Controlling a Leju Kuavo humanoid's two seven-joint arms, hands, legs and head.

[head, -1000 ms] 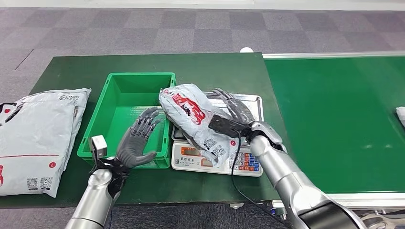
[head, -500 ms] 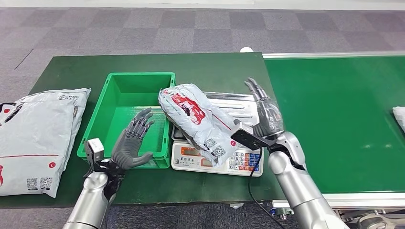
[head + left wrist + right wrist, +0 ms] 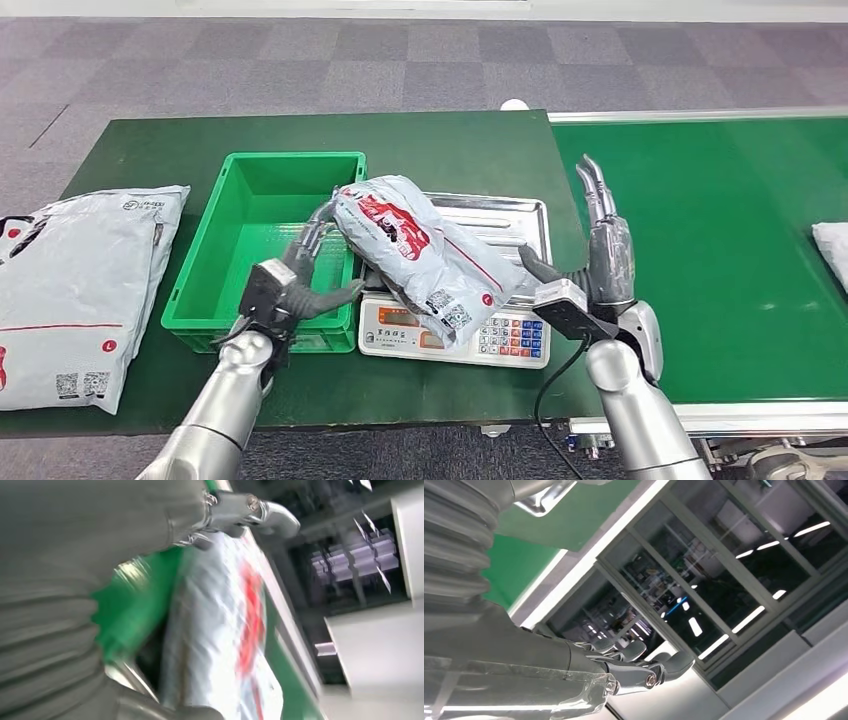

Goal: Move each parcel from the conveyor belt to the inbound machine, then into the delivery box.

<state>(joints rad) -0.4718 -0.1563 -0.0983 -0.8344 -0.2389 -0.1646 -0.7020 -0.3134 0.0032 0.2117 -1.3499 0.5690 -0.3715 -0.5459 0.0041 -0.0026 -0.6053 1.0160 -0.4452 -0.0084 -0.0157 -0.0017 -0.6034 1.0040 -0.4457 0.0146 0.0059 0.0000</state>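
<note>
A grey parcel (image 3: 420,248) with red print lies on the steel pan of the inbound machine (image 3: 455,335), a scale with a keypad; its left end overhangs the green delivery box (image 3: 215,270). My left hand (image 3: 300,272) is at that left end, fingers stretched up along the parcel's side and thumb under it, not closed round it. In the blurred left wrist view the parcel (image 3: 225,630) sits right by the hand (image 3: 75,580). My right hand (image 3: 606,250) is raised to the right of the scale, fingers straight and apart from the parcel; it holds nothing (image 3: 624,670).
The green conveyor belt (image 3: 720,280) runs to the right, with another pale parcel (image 3: 832,240) at its right edge. A large grey parcel (image 3: 80,290) lies on the dark green table (image 3: 130,160) left of the box. A black cable (image 3: 545,400) hangs at the right wrist.
My left hand has moved right from over the box to the parcel's left end. My right hand let go of the parcel and drew back to the right, turning its fingers upward.
</note>
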